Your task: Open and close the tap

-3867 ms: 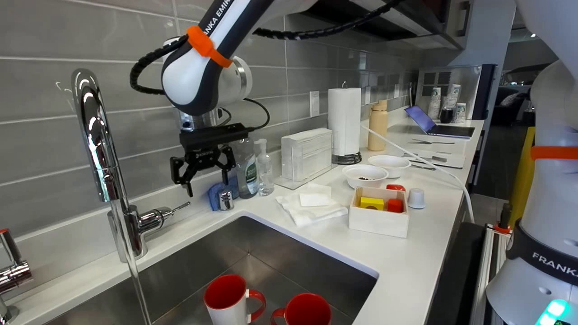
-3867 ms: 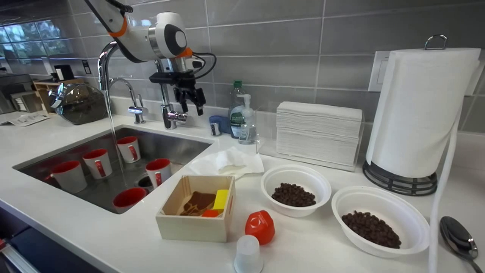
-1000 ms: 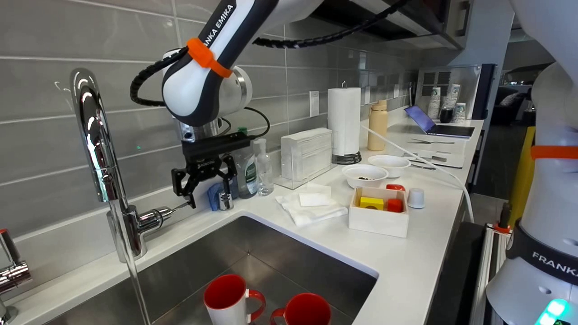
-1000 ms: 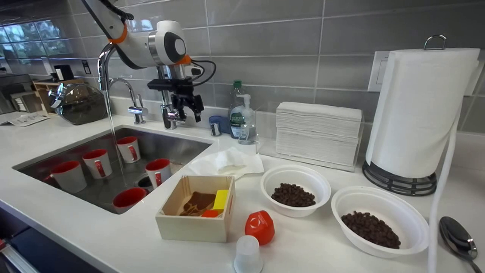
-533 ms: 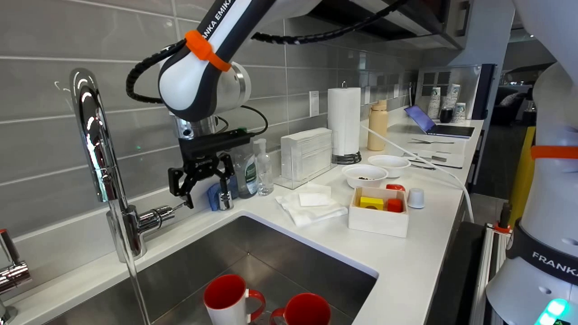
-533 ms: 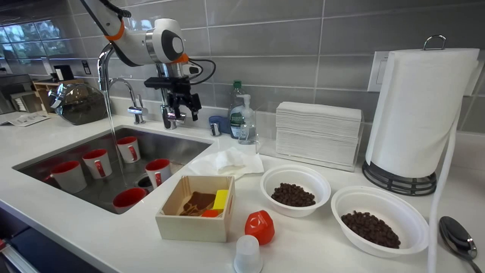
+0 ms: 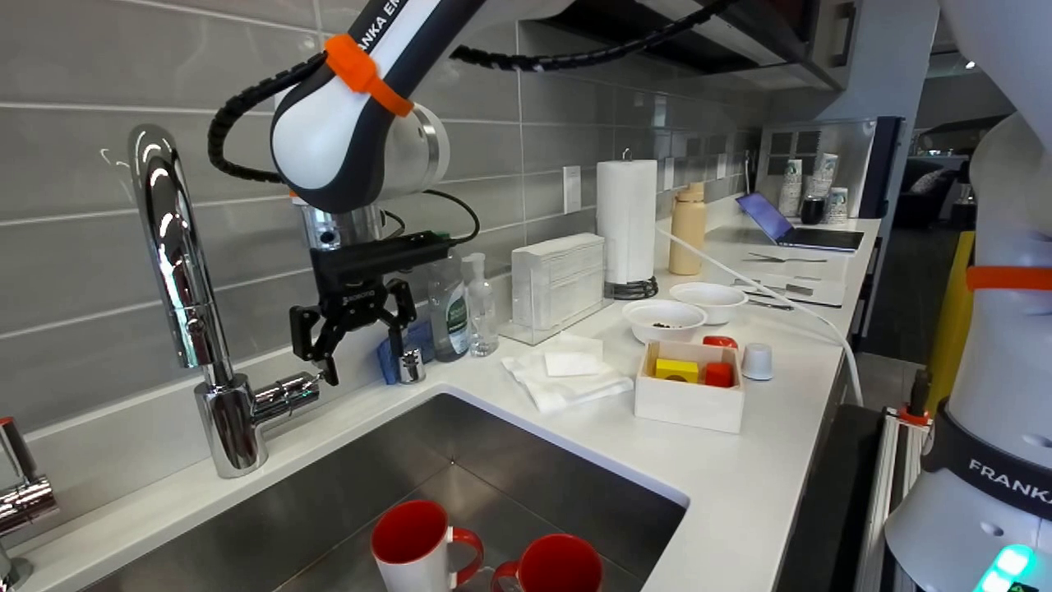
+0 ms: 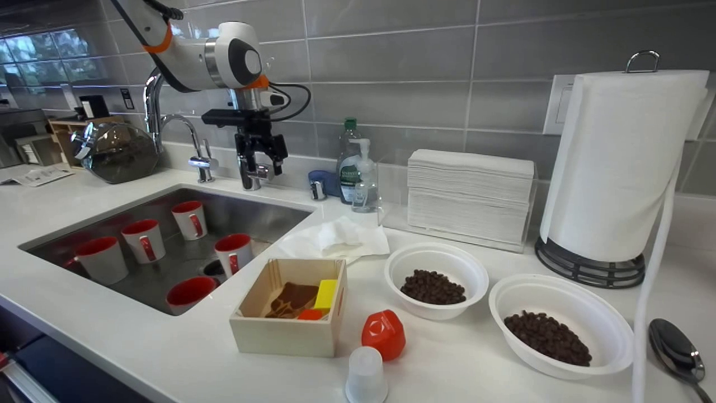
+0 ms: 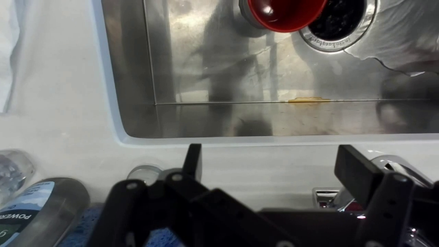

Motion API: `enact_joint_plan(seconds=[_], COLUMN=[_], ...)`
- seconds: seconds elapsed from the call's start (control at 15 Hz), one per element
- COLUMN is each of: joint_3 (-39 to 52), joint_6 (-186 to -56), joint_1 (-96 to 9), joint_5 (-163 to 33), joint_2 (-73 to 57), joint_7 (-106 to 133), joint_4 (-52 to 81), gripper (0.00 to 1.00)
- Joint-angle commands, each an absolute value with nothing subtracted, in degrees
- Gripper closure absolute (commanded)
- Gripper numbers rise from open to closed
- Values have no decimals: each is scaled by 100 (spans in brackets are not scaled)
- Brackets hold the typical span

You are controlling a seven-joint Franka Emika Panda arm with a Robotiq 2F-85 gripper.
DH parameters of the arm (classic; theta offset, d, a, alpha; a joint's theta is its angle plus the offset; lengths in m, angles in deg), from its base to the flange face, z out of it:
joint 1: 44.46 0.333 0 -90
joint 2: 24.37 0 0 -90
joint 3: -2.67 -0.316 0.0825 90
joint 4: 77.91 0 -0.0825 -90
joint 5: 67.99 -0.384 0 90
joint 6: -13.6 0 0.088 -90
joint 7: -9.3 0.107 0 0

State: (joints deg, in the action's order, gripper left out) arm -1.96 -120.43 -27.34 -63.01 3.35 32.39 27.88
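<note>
The chrome tap (image 7: 233, 427) stands behind the sink with its tall curved spout (image 7: 173, 247). No water stream shows below it in either exterior view. Its side handle (image 7: 285, 396) has a thin lever, mostly hidden behind a fingertip. My gripper (image 7: 363, 358) points down, open and empty, just right of the handle, with its nearer finger at the lever; whether they touch I cannot tell. In an exterior view the gripper (image 8: 262, 174) overlaps the tap. In the wrist view the open gripper (image 9: 271, 164) has the chrome handle (image 9: 324, 195) beside and partly behind its right finger.
The sink (image 8: 168, 193) holds several red-and-white mugs (image 8: 190, 220). A soap bottle (image 7: 450, 316), a pump bottle (image 7: 482, 308) and a blue sponge (image 7: 415, 335) stand right of the gripper. The tiled wall (image 7: 263, 312) is close behind. A smaller tap (image 7: 25, 501) stands at left.
The gripper has moved slightly left toward the tap, its finger shifting along with the lever. The water stream running from the spout earlier is gone now.
</note>
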Motion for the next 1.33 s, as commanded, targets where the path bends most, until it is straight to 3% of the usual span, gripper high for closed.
enact_joint_plan(seconds=[0.0,0.47,1.27], joint_3=[-262,-216,-478], joint_6=[-12059,-11955,-11429], joint_1=[-2759,-2813,-3262], joint_5=[-6443,-6299,-6633], joint_2=[136,-585,-2885], joint_7=[3158,3071,1888], joint_4=[2903,3360,4842], gripper=[0,0,0])
